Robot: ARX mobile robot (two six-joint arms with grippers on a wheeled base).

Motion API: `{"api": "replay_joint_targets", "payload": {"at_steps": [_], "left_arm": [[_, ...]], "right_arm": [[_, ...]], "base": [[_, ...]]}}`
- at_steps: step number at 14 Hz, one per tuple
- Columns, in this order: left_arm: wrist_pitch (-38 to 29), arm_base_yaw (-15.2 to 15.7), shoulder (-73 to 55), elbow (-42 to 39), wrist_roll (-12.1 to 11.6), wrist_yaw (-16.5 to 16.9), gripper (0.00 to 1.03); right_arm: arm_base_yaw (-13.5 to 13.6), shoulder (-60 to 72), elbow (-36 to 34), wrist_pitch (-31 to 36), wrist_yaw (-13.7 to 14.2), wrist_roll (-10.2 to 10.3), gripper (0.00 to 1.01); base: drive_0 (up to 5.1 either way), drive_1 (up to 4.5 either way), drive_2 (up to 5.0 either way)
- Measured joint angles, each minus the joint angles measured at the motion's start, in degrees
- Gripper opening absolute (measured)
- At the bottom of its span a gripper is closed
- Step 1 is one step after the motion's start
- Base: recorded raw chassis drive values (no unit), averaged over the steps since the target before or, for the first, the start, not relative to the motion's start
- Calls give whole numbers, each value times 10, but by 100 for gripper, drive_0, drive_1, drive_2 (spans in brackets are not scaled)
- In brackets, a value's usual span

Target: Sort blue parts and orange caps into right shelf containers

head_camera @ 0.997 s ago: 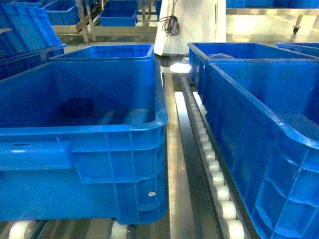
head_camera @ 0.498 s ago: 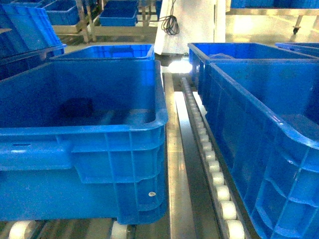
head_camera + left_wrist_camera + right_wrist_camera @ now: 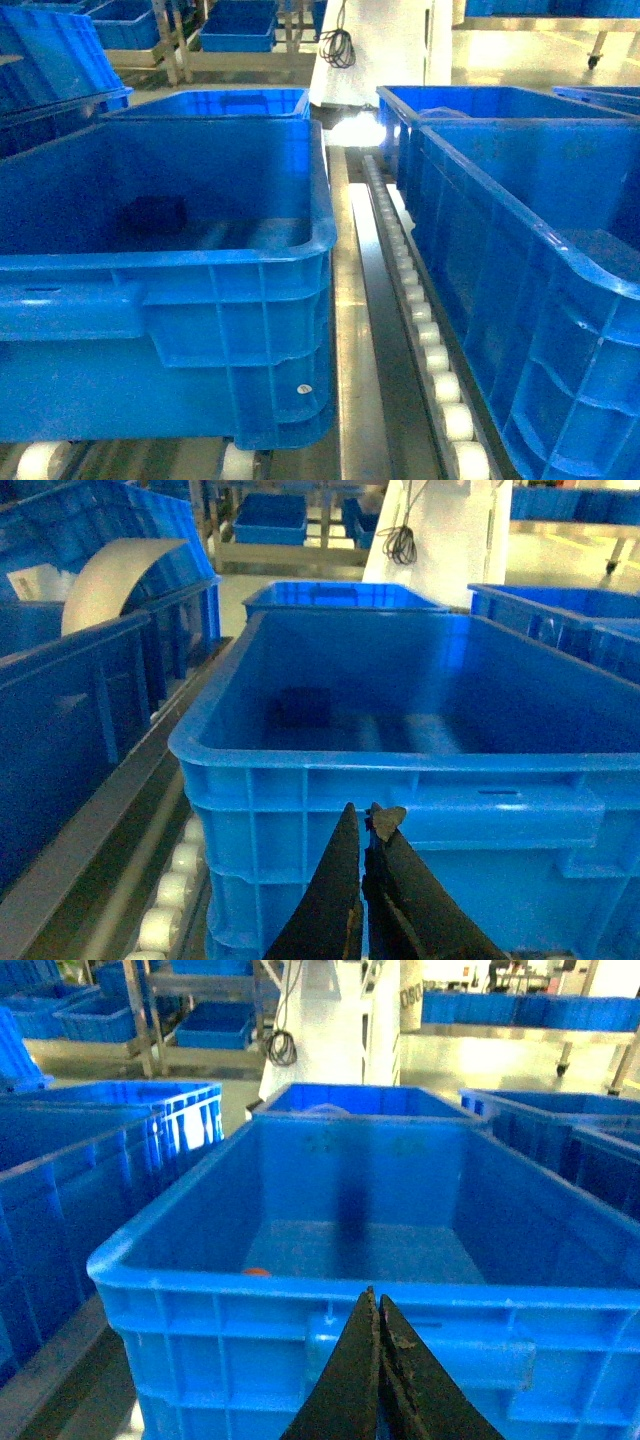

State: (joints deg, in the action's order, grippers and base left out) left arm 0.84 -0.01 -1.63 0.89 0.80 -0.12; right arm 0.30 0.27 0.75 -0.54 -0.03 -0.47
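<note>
since a second ago the head view has barely shifted, the background easing slightly. no writing can be read. several crates show in the head view: left crate (image 3: 200, 300), right crate (image 3: 530, 290), others behind. the left gripper (image 3: 365, 825) and right gripper (image 3: 377, 1305) are both closed, empty, each before a crate wall. one orange cap (image 3: 257, 1271) (small) lies on the right crate's floor.

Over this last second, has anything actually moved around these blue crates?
Nothing has visibly changed. In the head view the left crate and right crate sit exactly as before on either side of the roller track. No arm or gripper enters that view, and nothing was picked up or let go.
</note>
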Motion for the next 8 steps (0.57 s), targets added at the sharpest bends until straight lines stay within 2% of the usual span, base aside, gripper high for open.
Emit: {"api": "replay_joint_targets", "payload": {"at_steps": [1,4,5,7,8], "left_arm": [[-19,0,10,1,-1,1,2],[-6,0,10,0,-2,1,2],[-6,0,10,0,-2,1,5],[-6,0,10,0,-2,1,30],[-6,0,10,0,-2,1,39]], "right_arm": [[0,0,0,0,0,0,1],[0,0,0,3,0,0,1],[0,0,0,3,0,0,3],[0,0,0,3,0,0,29],[0,0,0,3,0,0,38]], "base": [[0,0,0],[0,0,0],[0,0,0],[0,0,0],[0,0,0]]}}
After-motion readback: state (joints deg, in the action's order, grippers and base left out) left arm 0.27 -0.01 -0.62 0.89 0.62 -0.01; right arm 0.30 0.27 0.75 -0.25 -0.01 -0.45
